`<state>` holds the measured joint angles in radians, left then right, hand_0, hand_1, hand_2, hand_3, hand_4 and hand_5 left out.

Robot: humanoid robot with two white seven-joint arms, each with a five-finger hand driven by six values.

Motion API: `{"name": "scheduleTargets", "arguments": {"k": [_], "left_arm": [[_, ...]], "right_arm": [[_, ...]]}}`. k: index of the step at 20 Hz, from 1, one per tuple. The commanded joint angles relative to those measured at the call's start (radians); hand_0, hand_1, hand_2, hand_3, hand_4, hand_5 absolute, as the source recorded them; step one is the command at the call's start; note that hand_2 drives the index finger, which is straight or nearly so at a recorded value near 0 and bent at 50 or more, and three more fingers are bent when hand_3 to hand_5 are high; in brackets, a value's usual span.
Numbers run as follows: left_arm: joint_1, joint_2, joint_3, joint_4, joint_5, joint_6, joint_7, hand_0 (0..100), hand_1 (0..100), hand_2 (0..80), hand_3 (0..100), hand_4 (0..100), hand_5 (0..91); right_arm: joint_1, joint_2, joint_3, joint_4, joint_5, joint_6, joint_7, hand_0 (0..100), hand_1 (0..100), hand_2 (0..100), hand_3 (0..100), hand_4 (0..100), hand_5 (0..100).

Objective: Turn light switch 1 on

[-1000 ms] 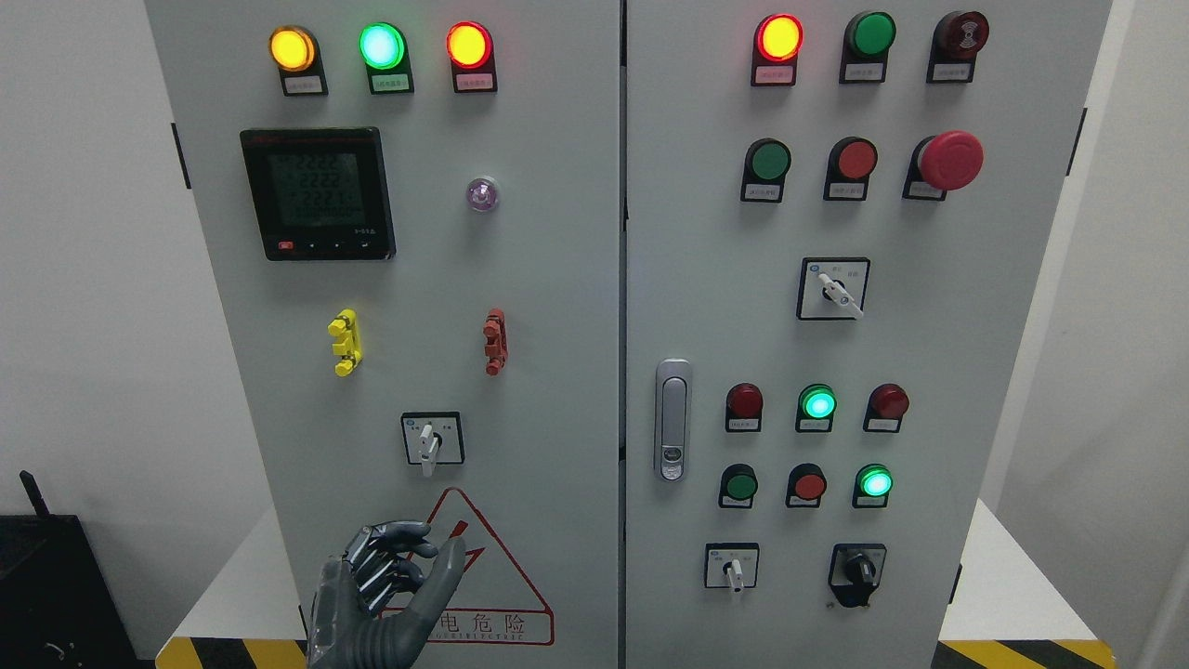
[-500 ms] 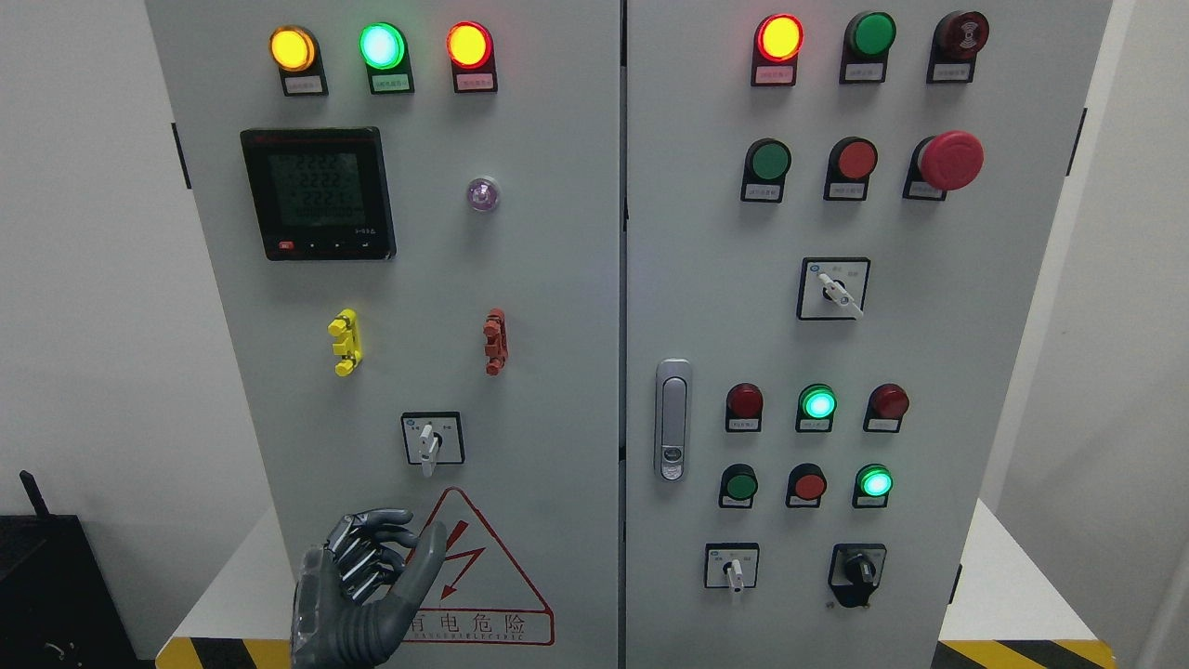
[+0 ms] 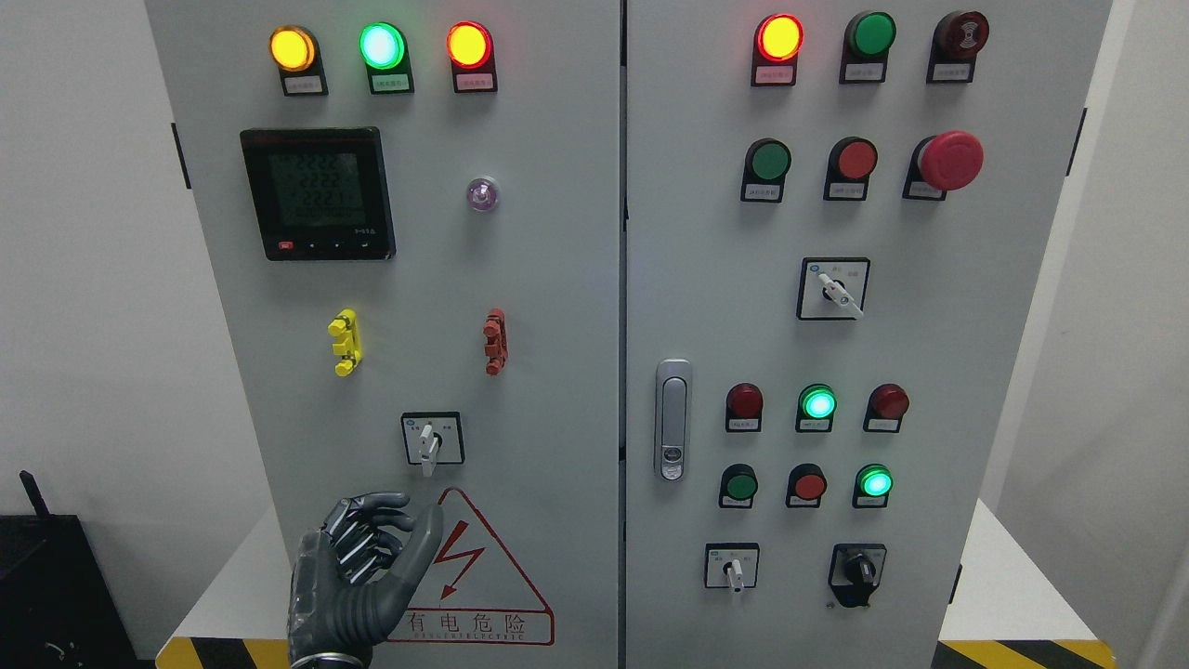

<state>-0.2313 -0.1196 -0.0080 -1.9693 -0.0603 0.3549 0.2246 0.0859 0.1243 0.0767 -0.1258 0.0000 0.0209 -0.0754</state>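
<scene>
Dark grey metal fills the lower left: the left hand [image 3: 358,581] rises from the bottom edge in front of the cabinet's left door [image 3: 548,307], fingers [image 3: 367,520] curled loosely inward, thumb [image 3: 423,539] pointing up, and nothing in its grip. The thumb tip sits at the left edge of the red warning triangle [image 3: 478,581], the one with the lightning bolt and the Chinese characters beneath it. Just above hand and triangle, and clear of both, is the rotary selector switch [image 3: 429,439] on its black-framed plate, its white lever pointing straight down. That is the nearest switch to the hand; which control counts as switch 1 I cannot tell, the labels are too small to read.

Moving up the left door: a yellow terminal block [image 3: 345,341] and a red terminal block [image 3: 495,341] side by side, well apart. Higher, the black digital meter [image 3: 318,193] with its greenish display lit, and a small clear lamp [image 3: 482,193] to its right. Along the top, three lamps glow: amber [image 3: 292,48], green [image 3: 382,45], red [image 3: 469,44].

Across the seam, the right door [image 3: 929,372] carries a silver door handle [image 3: 672,418] near its left edge, a big red mushroom button [image 3: 950,160], another selector [image 3: 834,289] with its lever tilted down to the right, and two more switches at the bottom. Two green lamps [image 3: 818,403] shine among the small buttons. The right hand is nowhere on screen.
</scene>
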Motion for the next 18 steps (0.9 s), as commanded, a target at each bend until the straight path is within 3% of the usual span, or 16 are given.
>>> {"name": "scheduleTargets", "arguments": {"k": [1,18], "left_arm": [[-0.029,-0.008,-0.001,0.000,-0.003,0.035,-0.001,11,74,47.2,70,81,73.9],[-0.056,-0.006,0.003,-0.003,-0.003,0.047,0.001,12,74,47.7,69,81,73.6]], "right_arm": [[0.000,0.000,0.000,0.000,-0.025,0.001,0.000,0,0,0,0,0,0],[0.000,0.000,0.000,0.000,-0.025,0.001,0.000,0,0,0,0,0,0]]}}
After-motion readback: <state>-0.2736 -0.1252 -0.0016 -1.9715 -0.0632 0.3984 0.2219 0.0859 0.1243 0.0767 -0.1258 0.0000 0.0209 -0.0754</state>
